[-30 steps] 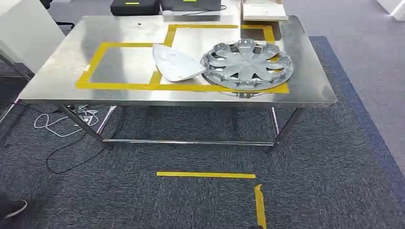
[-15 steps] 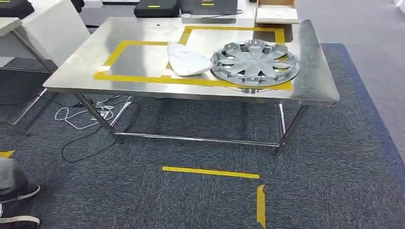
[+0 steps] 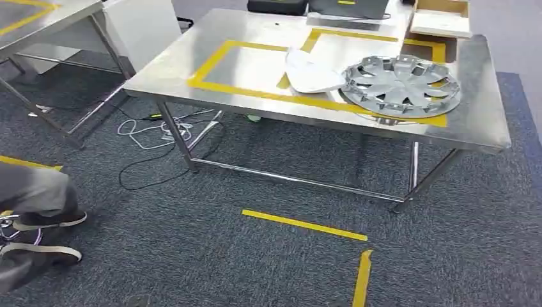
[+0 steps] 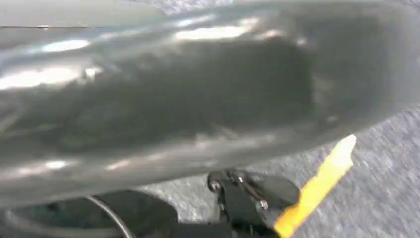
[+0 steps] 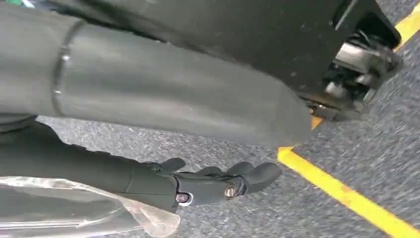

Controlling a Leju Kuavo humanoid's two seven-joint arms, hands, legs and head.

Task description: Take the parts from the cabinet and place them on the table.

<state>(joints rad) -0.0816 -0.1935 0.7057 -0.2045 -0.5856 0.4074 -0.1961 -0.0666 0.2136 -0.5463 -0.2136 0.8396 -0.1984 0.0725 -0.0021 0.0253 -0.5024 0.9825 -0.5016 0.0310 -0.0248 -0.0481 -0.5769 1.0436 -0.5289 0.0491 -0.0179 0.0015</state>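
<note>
Right hand: your right hand hangs over the grey carpet, dark fingers stretched out, slightly apart, holding nothing.
Left hand: you cannot tell its state; the wrist picture is blurred.
Parts: on the steel table, at your 1 o'clock, the hubcap touches the white cover at its 9 o'clock.
Person: shoes at 9 o'clock.

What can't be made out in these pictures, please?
Left wrist view: motion blur smears a grey surface; the dark parts beneath it cannot be identified.
Head view: person cut off by the left edge, leg and shoes visible.
Head view: cardboard box cut off by the top edge.
</note>
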